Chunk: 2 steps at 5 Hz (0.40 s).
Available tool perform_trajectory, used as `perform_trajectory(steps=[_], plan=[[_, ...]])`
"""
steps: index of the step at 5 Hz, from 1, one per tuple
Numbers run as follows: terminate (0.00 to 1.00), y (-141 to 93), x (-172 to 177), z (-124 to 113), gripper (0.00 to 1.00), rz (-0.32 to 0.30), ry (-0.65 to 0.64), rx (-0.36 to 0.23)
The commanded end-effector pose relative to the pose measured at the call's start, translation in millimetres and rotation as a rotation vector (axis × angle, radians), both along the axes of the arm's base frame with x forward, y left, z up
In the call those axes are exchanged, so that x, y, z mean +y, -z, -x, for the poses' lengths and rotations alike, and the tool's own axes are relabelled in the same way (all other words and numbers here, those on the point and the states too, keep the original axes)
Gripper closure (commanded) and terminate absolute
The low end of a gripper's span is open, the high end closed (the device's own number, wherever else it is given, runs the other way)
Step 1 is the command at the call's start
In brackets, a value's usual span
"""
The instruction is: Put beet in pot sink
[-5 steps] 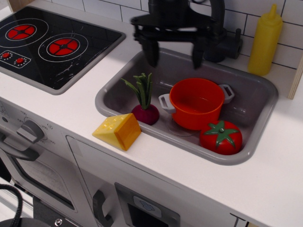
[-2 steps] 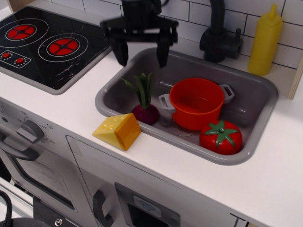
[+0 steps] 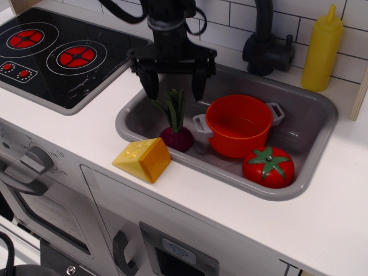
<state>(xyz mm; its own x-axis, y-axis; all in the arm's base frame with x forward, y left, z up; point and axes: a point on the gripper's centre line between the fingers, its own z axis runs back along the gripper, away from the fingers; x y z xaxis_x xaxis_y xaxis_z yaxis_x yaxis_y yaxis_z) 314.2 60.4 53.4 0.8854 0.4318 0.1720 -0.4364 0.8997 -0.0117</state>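
Grey plastic forms the sink (image 3: 322,123), a rounded basin sunk into the white counter (image 3: 86,135) toward its back right. Inside, at the sink's left end near the front wall, the beet (image 3: 176,137) stands upright, its green leaves rising straight from the dark magenta bulb. Just to its right sits the orange pot (image 3: 238,125), empty, one grey handle pointing at the beet (the two look close, but whether they touch I cannot tell). A red tomato (image 3: 268,166) lies in the front right corner of the sink, against the pot's side. On the counter's front strip, at the sink's front left corner, rests a yellow cheese wedge (image 3: 143,159). The black gripper (image 3: 174,87) hangs above the beet with its fingers spread wide, one on each side of the leaf tips, holding nothing. A yellow squeeze bottle (image 3: 322,50) stands at the back right by the tiled wall, and a black stove top (image 3: 63,54) fills the back left corner.
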Motion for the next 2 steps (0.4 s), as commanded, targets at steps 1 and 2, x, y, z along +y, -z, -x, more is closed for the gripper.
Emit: perform_trajectory(steps=[1,2], plan=[[0.0,8.2,3.6,-5.3,1.0,-0.074,-0.023,-0.018],[0.0,2.4,5.4,-4.8,1.0,-0.091,-0.036,-0.017]])
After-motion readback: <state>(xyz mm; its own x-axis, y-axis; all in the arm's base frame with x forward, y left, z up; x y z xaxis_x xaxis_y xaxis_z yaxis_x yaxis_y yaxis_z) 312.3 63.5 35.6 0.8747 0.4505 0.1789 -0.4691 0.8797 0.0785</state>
